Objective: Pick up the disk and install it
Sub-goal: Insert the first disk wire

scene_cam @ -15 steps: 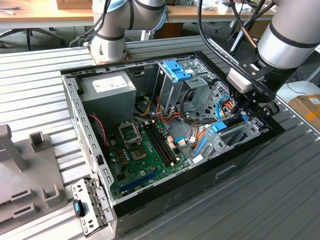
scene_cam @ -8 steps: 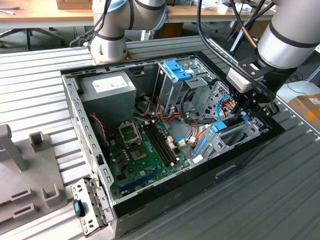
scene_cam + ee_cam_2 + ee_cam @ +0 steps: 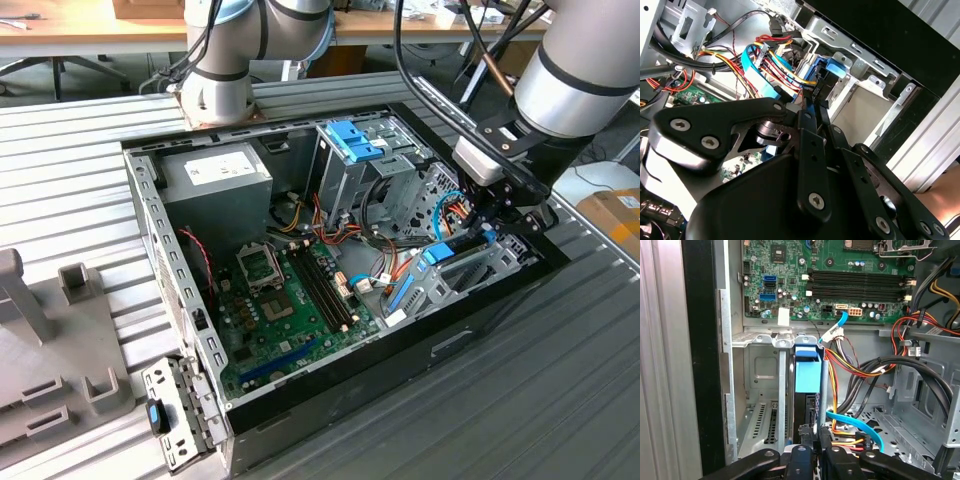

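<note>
The disk (image 3: pixel 437 256) stands on edge in the low metal bay at the exterior view's right side of the open computer case. Its blue end tab (image 3: pixel 807 375) tops a black body between grey bay walls, and the tab (image 3: pixel 832 67) also appears beyond the fingertips in the second wrist view. My gripper (image 3: pixel 490 225) hangs over the bay's outer end. In both wrist views its black fingers (image 3: pixel 801 445) are drawn close together on the disk's near end, with a thin blue strip between the tips. The gripper (image 3: pixel 810 107) (image 3: pixel 813 432) looks shut on the disk.
A tall grey cage with a blue latch (image 3: pixel 352 140) rises behind the bay. The green motherboard (image 3: pixel 290 290) (image 3: pixel 840 270) lies in the case floor, the power supply (image 3: pixel 215 175) at the back. Bundled cables (image 3: pixel 865 370) and a light-blue cable (image 3: pixel 855 422) crowd beside the bay. The black case wall (image 3: pixel 697 355) flanks it.
</note>
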Available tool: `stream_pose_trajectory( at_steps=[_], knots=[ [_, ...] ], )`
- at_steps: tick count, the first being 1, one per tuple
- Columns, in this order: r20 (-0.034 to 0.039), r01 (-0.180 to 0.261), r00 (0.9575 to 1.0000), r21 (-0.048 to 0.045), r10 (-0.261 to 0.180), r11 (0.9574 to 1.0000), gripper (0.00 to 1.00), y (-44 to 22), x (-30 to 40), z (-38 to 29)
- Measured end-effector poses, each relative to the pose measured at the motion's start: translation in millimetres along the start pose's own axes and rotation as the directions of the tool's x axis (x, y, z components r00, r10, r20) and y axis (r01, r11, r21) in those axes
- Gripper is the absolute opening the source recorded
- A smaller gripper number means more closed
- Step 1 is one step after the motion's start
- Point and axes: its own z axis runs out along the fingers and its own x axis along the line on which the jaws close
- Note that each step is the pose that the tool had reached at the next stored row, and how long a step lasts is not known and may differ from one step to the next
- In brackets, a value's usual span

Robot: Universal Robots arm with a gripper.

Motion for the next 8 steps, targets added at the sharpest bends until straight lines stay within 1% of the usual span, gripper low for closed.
stream_pose_trajectory(
  at_steps=[8],
  knots=[
    [-0.0013,-0.007,1.0,0.0004,0.007,1.0,0.16,0.4,-0.1,0.3]
  ],
)
